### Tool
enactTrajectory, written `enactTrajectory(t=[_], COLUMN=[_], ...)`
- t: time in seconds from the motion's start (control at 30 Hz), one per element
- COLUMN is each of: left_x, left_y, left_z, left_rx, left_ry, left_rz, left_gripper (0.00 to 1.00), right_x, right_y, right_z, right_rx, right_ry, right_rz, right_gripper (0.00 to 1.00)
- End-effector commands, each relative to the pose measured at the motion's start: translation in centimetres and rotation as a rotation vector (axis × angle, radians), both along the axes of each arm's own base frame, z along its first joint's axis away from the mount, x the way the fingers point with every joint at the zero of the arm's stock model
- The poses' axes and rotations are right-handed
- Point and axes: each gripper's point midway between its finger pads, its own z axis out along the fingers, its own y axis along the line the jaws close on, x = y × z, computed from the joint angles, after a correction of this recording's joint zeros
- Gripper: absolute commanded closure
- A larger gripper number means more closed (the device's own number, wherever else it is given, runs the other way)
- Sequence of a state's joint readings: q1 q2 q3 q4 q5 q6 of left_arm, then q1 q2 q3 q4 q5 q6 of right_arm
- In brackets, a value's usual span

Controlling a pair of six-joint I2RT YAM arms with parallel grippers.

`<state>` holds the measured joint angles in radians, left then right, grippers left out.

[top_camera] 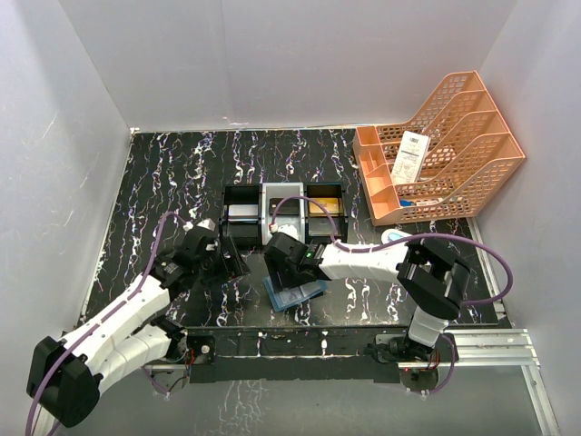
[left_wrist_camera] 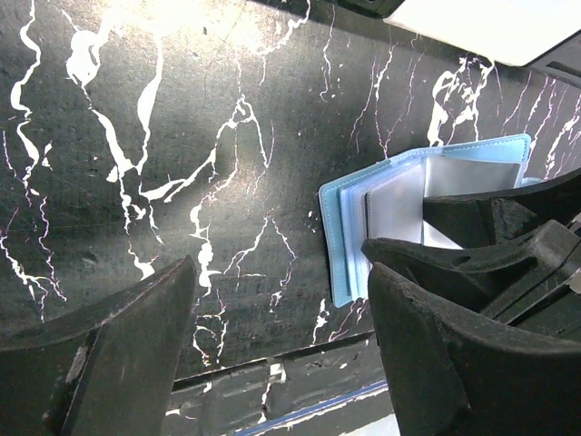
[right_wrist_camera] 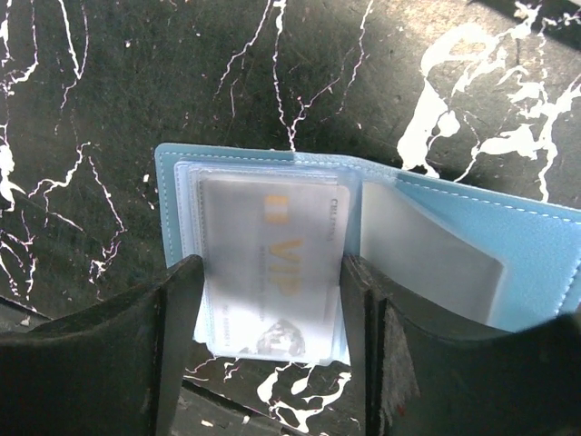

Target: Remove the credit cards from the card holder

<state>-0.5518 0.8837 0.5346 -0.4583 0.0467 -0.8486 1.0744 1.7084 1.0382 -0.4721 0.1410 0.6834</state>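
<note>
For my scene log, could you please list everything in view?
table: one, black marbled, under everything
card holder: one, light blue, open, near edge
credit cards: several, greyish, in holder's pockets
tray: one, black-and-white, three compartments, mid-table
file rack: one, orange, far right
paper slip: one, white, in rack
oval case: one, white-blue, beside rack
left end effector: one, black, open, beside holder
right end effector: one, black, fingers flanking card
</note>
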Motion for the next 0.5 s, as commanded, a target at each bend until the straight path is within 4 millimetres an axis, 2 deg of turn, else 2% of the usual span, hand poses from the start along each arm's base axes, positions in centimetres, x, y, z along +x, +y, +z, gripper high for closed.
enactTrajectory(t=[0.0,0.13,0.47], left_x=[-0.9,-0.8,-1.0], left_y=[0.1,-0.3,-3.8], left_z=[-0.1,0.3,1.7], left_rx=[-0.018,-0.038,-0.238], left_ry=[0.022,0.015,-0.016], left_rz=[-0.005,-0.015,-0.114], left_gripper=[0.25,0.25,0.26], right_x=[0.1,-0.3,-1.1], right_y=[0.2,1.2,2.4], right_z=[-0.3,0.5,2.1], right_rx=[-0.011,0.045,0.267], right_ry=[-0.001,0.02,0.113], right_rz=[-0.021,-0.007,-0.081], right_gripper=[0.46,0.53,0.53])
